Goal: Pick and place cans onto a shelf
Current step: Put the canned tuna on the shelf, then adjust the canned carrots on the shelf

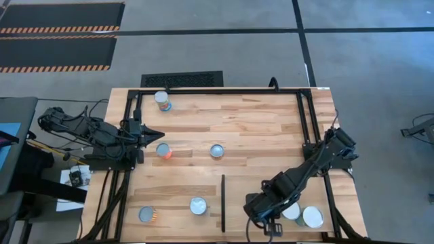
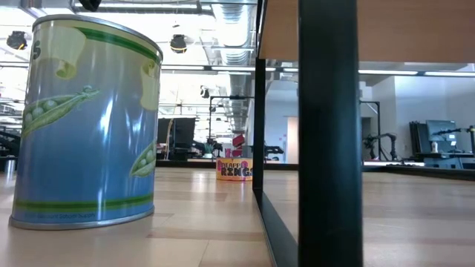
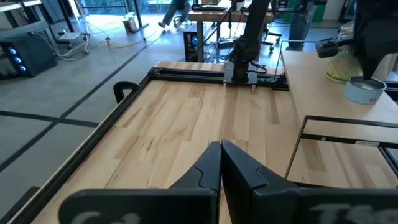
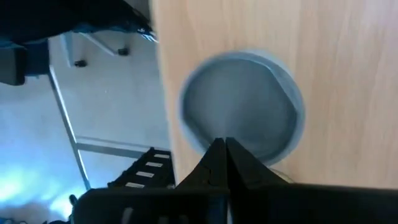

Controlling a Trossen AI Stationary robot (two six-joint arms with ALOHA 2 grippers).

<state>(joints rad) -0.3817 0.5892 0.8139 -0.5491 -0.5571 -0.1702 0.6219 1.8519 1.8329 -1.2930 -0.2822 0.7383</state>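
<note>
Nearest the low camera I saw the blue-and-green pea-labelled tin [image 2: 85, 122] standing upright on the planks, just left of the thin black divider [image 2: 329, 133], with a small orange-labelled can [image 2: 234, 168] far behind it.

From above, the right arm was stretched diagonally from its mount toward the near edge of the table, wrist bent down over the pale wooden shelf section [image 1: 244, 186]. The right gripper [image 1: 272, 227] sat low at the shelf's front edge, fingers pinched together on nothing. Its wrist camera looked straight down on a round silver can top [image 4: 242, 115] directly below the fingertips. Two white-topped cans [image 1: 313, 217] stood on the shelf just beside that arm; I couldn't tell whether they touched each other.

The left arm was parked at the table's left edge, folded and level. The left gripper [image 1: 152, 134] pointed inward across the planks, fingers closed and empty, near an orange-sided can [image 1: 163, 150].

Off the shelf, the rest were well apart:
- silver-topped can [image 1: 217, 150] mid-table
- tall can [image 1: 163, 101] near the far rail
- white-topped can [image 1: 198, 205] just left of the divider
- grey-topped can [image 1: 147, 215] at the front left
</note>
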